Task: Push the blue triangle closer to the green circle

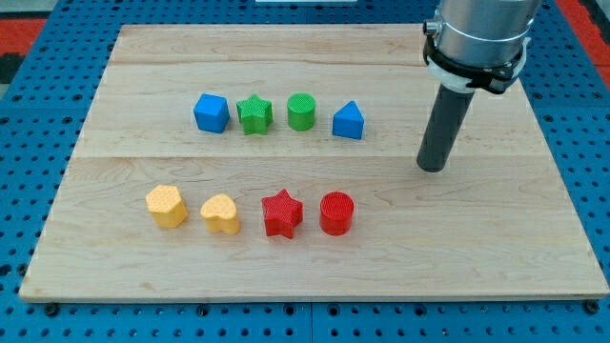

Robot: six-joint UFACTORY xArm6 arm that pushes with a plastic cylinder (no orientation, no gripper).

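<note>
The blue triangle point(349, 121) lies in the upper row on the wooden board, just to the right of the green circle point(301, 111), with a small gap between them. My tip point(433, 168) rests on the board to the right of the blue triangle and slightly lower, well apart from it. The dark rod rises from the tip to the silver arm at the view's top right.
A green star point(254, 114) and a blue cube point(212, 112) sit left of the green circle. A lower row holds a yellow block point(167, 206), a yellow heart point(221, 213), a red star point(282, 212) and a red circle point(336, 212). The board's right edge point(562, 191) is well to the right of the rod's tip.
</note>
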